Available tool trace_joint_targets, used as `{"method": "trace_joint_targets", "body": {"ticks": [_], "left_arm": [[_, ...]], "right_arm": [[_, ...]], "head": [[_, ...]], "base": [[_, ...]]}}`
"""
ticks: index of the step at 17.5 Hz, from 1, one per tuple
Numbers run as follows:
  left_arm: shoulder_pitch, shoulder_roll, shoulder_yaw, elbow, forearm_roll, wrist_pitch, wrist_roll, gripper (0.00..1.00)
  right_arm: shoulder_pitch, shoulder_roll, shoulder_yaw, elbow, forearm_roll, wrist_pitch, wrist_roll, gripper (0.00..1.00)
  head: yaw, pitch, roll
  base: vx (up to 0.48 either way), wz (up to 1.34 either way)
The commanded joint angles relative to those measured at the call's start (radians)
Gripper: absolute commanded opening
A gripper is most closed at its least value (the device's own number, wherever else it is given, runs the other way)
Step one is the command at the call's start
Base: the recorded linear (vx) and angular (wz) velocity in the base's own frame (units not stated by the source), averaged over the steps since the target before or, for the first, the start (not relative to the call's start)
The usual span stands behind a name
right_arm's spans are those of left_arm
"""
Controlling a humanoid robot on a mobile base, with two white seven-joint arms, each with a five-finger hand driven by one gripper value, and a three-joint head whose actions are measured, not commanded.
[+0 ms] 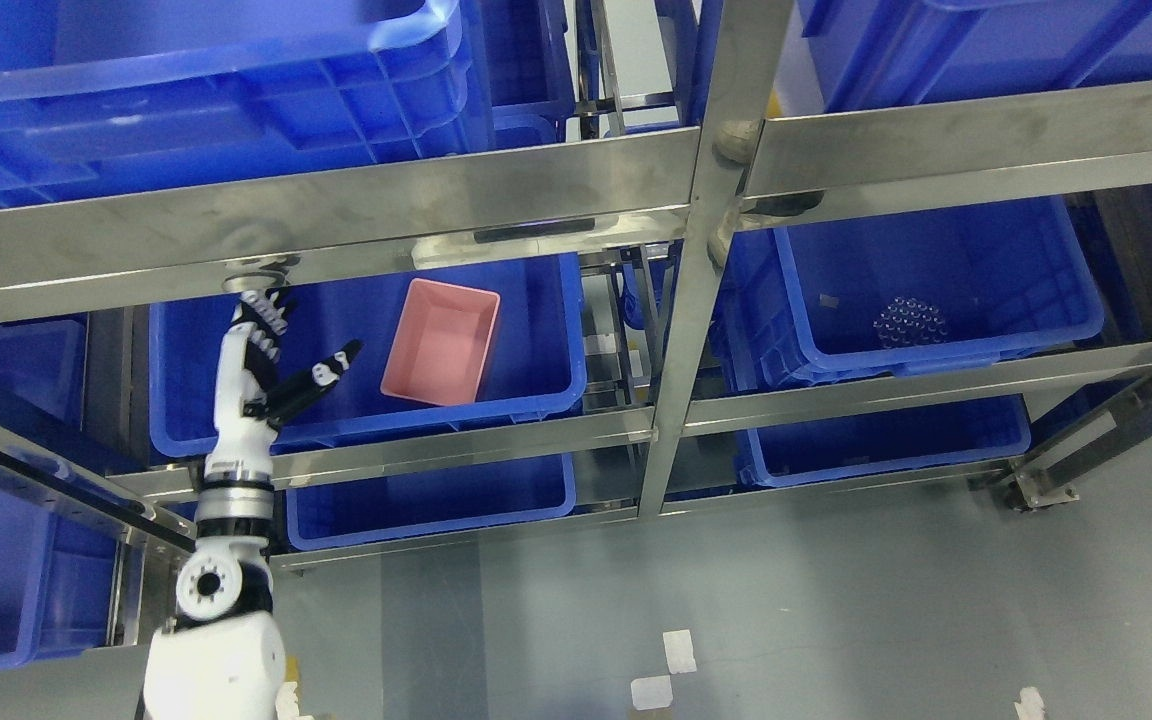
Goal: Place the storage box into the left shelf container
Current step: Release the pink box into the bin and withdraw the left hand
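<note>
A pink storage box [439,342] lies open side up inside the blue container [361,420] on the left of the middle shelf. My left hand [281,350] is raised in front of that container, to the left of the pink box and apart from it. Its fingers [266,312] are spread and hold nothing, with the thumb [328,372] pointing toward the box. The right arm does not show.
The steel shelf frame has a crossbar [336,215] just above my hand and an upright post [691,300] in the middle. Blue bins [936,290] fill the right bay, the upper shelf and the lower shelf. Grey floor [736,600] lies in front.
</note>
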Motion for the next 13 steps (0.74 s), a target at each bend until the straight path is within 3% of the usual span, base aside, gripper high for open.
{"method": "trace_joint_targets", "body": {"ticks": [1, 5, 9, 13], "left_arm": [[0.255, -0.001, -0.207, -0.491, 0.021, -0.023, 0.143, 0.99], [0.286, -0.001, -0.237, -0.491, 0.021, -0.128, 0.148, 0.99], [0.286, -0.001, -0.225, -0.489, 0.082, -0.013, 0.149, 0.99], [0.286, -0.001, -0.209, -0.489, 0.087, 0.001, 0.148, 0.99]], "right_arm": [[-0.008, -0.017, -0.003, -0.017, -0.002, 0.000, 0.003, 1.00], [-0.008, -0.017, -0.003, -0.017, -0.002, 0.000, 0.005, 1.00], [-0.008, -0.017, -0.003, -0.017, -0.002, 0.000, 0.003, 1.00], [-0.008, -0.017, -0.003, -0.017, -0.002, 0.000, 0.003, 1.00]], "head": [[0.0000, 0.000, 0.000], [0.0000, 0.000, 0.000], [0.0000, 0.000, 0.000], [0.0000, 0.000, 0.000]], "base": [[0.000, 0.00], [-0.002, 0.02], [0.000, 0.00], [0.000, 0.00]]}}
